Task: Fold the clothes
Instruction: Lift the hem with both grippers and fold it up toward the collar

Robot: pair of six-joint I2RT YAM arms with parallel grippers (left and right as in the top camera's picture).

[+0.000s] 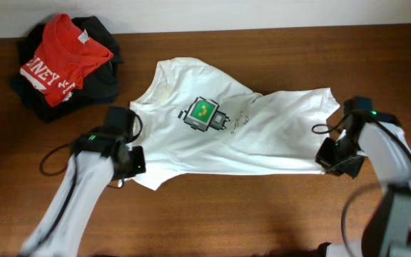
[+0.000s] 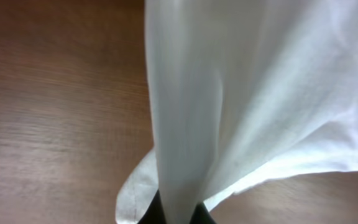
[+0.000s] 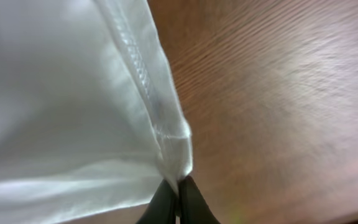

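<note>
Far left, up in the corner: the red T-shirt (image 1: 63, 61) sits crumpled on a heap of dark garments (image 1: 104, 77), well apart from my arms. Next along is my left gripper (image 1: 128, 158), down at the near-left edge of the white T-shirt (image 1: 270, 139). Its jaws are pinched tight on a bunch of that cloth, and in the wrist view the fabric fans out from between them in long folds over the wooden table (image 2: 55, 112). Across the middle the shirt lies spread sideways, chest up, with the green-and-black print (image 1: 203, 114) plain to see. Over on the right, my right gripper (image 1: 332, 157) is at the shirt's near-right corner. Its jaws are closed together right on the stitched hem (image 3: 143, 81) where it ends, with bare wood just beside.
</note>
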